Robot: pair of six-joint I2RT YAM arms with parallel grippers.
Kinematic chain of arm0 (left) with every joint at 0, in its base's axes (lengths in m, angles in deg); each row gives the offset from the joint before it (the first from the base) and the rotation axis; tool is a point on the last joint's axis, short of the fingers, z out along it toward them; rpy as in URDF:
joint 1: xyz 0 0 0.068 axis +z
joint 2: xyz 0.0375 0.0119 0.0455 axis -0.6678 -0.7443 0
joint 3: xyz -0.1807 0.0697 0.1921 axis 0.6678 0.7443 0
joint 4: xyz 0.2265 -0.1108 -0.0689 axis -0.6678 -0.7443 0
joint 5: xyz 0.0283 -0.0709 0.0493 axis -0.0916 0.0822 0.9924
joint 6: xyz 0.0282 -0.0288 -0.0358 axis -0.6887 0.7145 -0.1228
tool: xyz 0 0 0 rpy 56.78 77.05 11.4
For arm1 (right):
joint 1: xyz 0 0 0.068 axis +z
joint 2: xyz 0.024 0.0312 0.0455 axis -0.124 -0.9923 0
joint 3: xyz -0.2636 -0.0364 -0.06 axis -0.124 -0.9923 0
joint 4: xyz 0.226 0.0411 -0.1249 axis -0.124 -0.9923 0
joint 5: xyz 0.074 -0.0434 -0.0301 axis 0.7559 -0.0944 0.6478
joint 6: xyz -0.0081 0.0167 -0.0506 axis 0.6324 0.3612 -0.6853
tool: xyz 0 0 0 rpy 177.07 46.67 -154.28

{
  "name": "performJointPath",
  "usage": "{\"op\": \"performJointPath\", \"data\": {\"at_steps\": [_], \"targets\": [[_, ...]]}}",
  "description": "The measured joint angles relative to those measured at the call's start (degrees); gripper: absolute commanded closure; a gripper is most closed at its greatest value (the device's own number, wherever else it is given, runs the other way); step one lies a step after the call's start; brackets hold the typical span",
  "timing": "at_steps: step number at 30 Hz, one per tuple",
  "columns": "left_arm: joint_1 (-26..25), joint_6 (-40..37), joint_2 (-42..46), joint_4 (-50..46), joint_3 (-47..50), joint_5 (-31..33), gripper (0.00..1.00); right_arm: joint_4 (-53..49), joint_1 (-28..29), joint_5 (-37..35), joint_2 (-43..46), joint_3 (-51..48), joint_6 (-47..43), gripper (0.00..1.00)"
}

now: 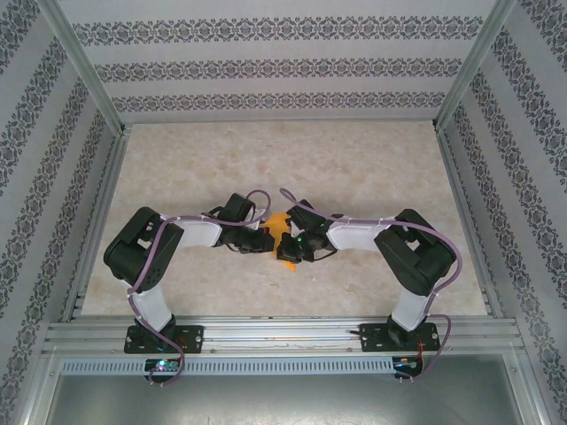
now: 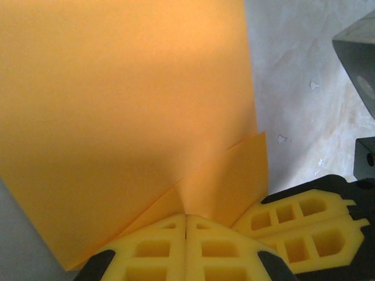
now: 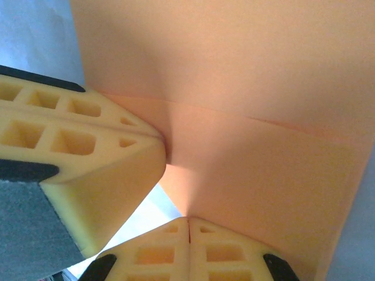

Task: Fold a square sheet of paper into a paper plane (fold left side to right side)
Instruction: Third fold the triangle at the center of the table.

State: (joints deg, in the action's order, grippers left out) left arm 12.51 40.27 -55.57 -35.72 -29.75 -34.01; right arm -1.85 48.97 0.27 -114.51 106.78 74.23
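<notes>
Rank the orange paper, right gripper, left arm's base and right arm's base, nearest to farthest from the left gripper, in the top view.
1. orange paper: pinched in the left gripper.
2. right gripper: just to its right, gripping the same paper.
3. left arm's base: bottom left.
4. right arm's base: bottom right.

Beige marble-pattern tabletop [image 1: 354, 159], evenly lit, no hard shadows. Back wall [image 1: 266, 66] and both side walls [image 1: 35, 177] are white panels with grey ornamental stripes. Aluminium frame posts [image 1: 84, 66] at corners, aluminium rail [image 1: 283, 335] along near edge, slotted cable duct [image 1: 266, 365] under it.
</notes>
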Motion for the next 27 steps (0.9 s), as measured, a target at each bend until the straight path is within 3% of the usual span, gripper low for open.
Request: {"op": "performJointPath", "data": {"at_steps": [25, 27], "targets": [[-0.28, -1.01, -0.02, -1.27, -0.72, 0.22, 1.00, -7.72, 0.00, -1.38, 10.88, -9.22, -0.50, 1.00], [-0.24, -0.98, -0.02, -1.68, -1.14, 0.63, 0.98, -10.43, -0.31, -1.53, 12.11, -9.49, -0.94, 0.96]]}}
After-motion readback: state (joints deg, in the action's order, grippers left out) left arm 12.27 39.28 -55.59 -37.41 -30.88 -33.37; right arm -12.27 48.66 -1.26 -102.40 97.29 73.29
